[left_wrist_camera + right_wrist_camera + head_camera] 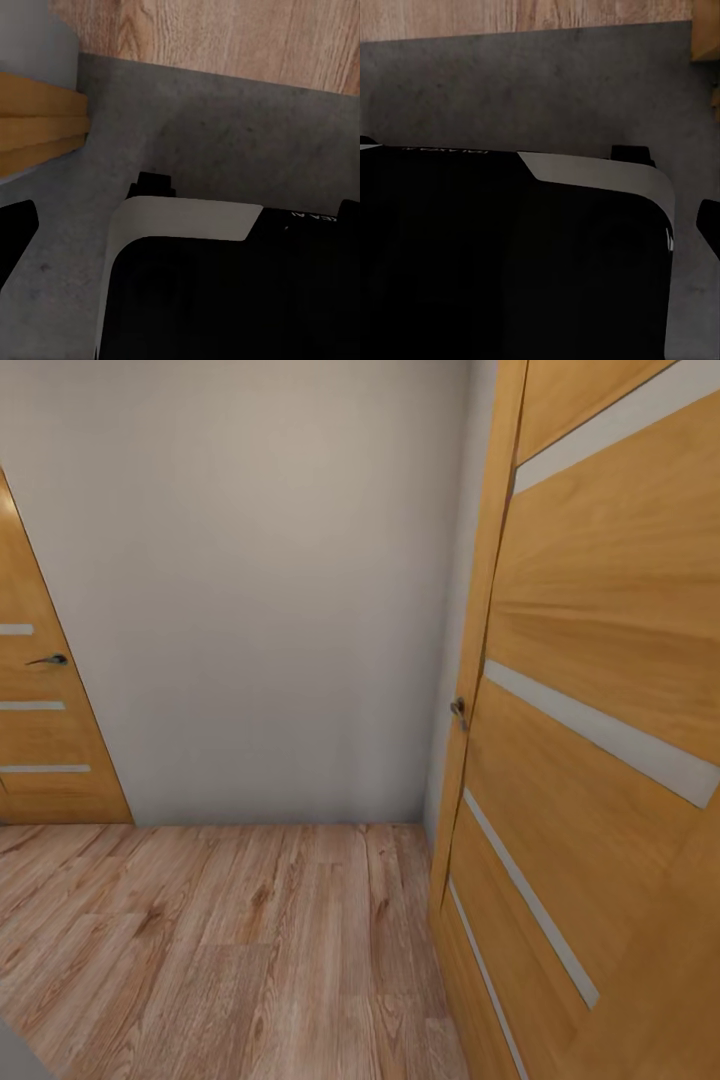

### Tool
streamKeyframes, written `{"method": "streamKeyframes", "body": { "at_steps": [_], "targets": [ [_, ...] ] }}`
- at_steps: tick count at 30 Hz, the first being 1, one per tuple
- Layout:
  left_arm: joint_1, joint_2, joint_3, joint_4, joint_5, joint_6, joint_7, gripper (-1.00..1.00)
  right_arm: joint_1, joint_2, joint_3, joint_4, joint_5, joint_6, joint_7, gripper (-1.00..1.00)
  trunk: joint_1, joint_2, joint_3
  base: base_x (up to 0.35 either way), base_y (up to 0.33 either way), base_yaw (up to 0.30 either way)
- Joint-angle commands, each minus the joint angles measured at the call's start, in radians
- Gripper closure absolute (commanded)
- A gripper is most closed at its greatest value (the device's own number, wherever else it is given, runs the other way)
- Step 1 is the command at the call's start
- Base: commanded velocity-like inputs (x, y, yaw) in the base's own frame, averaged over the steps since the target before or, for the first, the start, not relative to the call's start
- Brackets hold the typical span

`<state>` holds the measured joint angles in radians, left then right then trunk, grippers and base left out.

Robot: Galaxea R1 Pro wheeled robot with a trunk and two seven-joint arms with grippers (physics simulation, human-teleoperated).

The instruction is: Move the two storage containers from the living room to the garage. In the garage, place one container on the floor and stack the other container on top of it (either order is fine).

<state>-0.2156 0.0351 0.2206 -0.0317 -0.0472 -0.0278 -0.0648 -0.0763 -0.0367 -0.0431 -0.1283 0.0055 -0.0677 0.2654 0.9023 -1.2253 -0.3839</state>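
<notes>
The two storage containers are out of view. In the left wrist view a dark fingertip [15, 232] of my left gripper pokes in at the frame's edge, over the dark grey speckled concrete floor [225, 135]. A dark fingertip [709, 225] of my right gripper shows the same way in the right wrist view, above the same floor [510, 90]. The left gripper's other fingertip shows at the opposite edge, so it is wide open; only one finger of the right clearly shows, so its state is unclear. Nothing is seen held.
A plain white-grey wall [260, 590] stands ahead across light wood planks [220, 950]. A shut wooden door [40, 740] is at the left. An open wooden door [600, 760] juts close on the right. My black, white-edged base [187, 217] sits near a wooden door frame [37, 120].
</notes>
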Motion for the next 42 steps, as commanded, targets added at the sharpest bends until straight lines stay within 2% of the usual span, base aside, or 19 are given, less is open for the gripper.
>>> {"method": "streamKeyframes", "body": {
  "at_steps": [1, 14, 29, 42],
  "targets": [
    [-0.001, 0.0, 0.008, 0.001, -0.005, -0.003, -0.004, -1.0, -0.001, 0.0, -0.004, 0.001, 0.001, -0.003, 0.005, -1.0, 0.0, -0.001, -0.001, 0.021, 0.0, 0.0],
    [-0.001, 0.0, 0.007, 0.001, -0.005, -0.003, -0.004, -1.0, -0.001, 0.0, -0.004, 0.001, 0.001, -0.003, 0.005, -1.0, 0.0, -0.001, -0.001, 0.162, 0.0, 0.0],
    [-0.001, 0.001, 0.007, 0.001, -0.005, -0.003, -0.004, -1.0, -0.001, 0.0, -0.004, 0.001, 0.001, -0.003, 0.005, -1.0, 0.0, -0.001, -0.001, 0.03, 0.0, 0.0],
    [-0.001, 0.001, 0.006, 0.001, -0.005, -0.004, -0.004, -1.0, 0.0, 0.0, -0.004, 0.001, 0.001, -0.003, 0.005, -1.0, 0.0, -0.001, -0.001, 0.139, 0.0, 0.0]
  ]
}}
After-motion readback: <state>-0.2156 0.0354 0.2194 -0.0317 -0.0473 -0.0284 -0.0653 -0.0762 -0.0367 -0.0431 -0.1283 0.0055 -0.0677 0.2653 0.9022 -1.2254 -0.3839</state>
